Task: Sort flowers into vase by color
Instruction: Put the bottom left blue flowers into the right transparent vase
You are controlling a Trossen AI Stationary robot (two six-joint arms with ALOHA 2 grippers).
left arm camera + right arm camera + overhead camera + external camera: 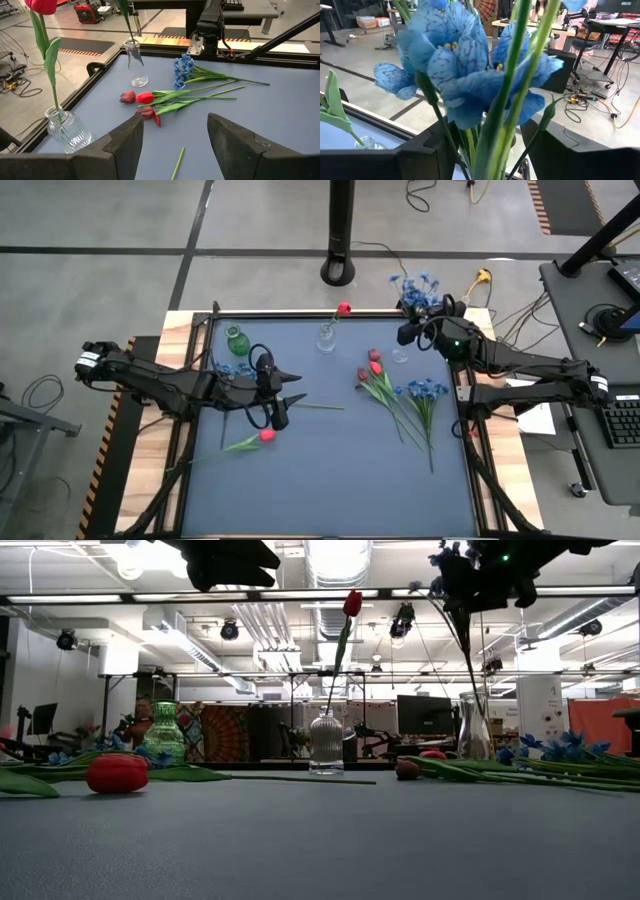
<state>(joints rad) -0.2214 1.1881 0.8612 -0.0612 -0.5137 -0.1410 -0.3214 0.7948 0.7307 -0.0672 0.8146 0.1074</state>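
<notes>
The right gripper [412, 320], in the upper right of the high view, is opening its fingers to release a bunch of blue flowers [460, 75] above the tall clear vase [474, 726]. The likeliest slip, as I judge it, is the stems missing the narrow neck: they hang long and splay, so one could catch the rim and tip the vase, or slide down outside it. A loose grasp could also let the bunch rotate and drop.

The left gripper [290, 387] waits left of centre, fingers released and holding nothing.

Count: three vases, namely the green vase [237, 341], the ribbed clear vase [327, 338] holding one red tulip [344, 309], and the tall clear vase. On the table [330, 470] lie one red tulip [265, 436] lower left, about three red and maroon tulips [373, 369] right of centre, and a blue bunch [427, 390] beside them. More blue blossoms [236, 367] lie by the green vase.
</notes>
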